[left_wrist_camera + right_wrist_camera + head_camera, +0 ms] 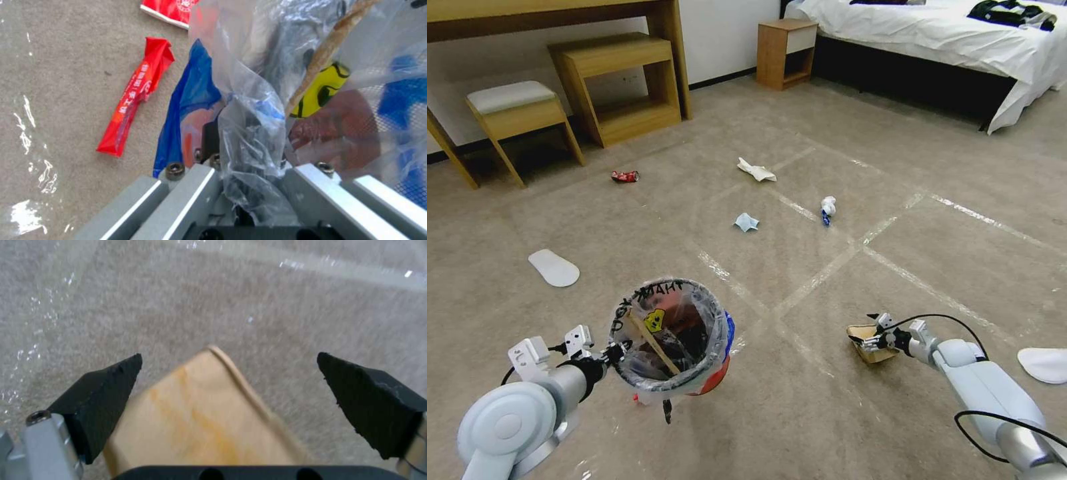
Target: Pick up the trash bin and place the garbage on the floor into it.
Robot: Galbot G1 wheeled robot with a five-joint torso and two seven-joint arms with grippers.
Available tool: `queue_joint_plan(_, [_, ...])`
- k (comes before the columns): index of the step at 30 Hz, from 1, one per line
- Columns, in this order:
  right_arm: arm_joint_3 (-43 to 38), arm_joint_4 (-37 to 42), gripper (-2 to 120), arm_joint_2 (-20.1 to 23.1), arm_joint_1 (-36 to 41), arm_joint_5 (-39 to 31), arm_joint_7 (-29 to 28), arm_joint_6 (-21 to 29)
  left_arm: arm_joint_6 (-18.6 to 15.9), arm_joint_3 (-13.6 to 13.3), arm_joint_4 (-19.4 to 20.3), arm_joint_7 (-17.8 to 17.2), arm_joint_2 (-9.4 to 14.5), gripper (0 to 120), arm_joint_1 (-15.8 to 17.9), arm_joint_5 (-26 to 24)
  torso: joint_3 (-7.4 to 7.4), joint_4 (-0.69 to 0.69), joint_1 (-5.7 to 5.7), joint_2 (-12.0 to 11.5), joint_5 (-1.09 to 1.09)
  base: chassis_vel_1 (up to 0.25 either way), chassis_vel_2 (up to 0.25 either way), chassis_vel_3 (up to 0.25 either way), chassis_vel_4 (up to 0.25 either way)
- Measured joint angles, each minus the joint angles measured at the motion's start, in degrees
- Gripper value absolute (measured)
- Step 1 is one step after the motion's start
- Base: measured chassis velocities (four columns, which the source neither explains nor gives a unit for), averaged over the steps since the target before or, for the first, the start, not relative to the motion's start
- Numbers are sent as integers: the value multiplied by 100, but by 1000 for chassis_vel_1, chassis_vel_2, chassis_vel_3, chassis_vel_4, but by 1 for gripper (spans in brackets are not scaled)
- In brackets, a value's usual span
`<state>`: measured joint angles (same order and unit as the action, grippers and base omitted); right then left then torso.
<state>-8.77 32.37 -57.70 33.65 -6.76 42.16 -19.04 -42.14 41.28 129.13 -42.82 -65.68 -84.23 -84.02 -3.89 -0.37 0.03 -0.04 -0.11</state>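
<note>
We hold the bin [670, 337] up off the floor [840, 400] with our left claw [617, 351], which is shut on the bin's rim and the clear bag that lines it. In the left wrist view the bag [249, 133] is bunched up between the claw's grey fingers [186, 190]. A thin wooden stick [650, 343] leans inside the bin, next to the yellow smiley [654, 321] on the bag. A red wrapper [133, 96] lies on the floor just under and beside the bin. Our right claw [868, 342] is down low at the brown paper bag [872, 348], which lies on the floor on our right. In the right wrist view the black fingertips [102, 400] are wide apart, and the brown bag sits between them, but they do not squeeze it. Farther away on the floor we see a pale blue mask [746, 222], a white-blue wad [828, 208], a white crumpled paper [756, 171] and a crushed red can [625, 176]. They all lie well apart from each other.
</note>
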Motion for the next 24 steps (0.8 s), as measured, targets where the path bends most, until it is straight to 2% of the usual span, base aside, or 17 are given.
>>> queue_joint_plan(14, [-154,402,100,295,207,-68,198,-238,0,-152,9,0,-166,1,8,160,0,1,0,0,0,0,0,0,0])
queue_joint_plan(24, [-193,838,100,421,870,-260,429,-158,0,-249,-32,0,-271,1,3,284,0,0,0,0,0,0,0,0,0])
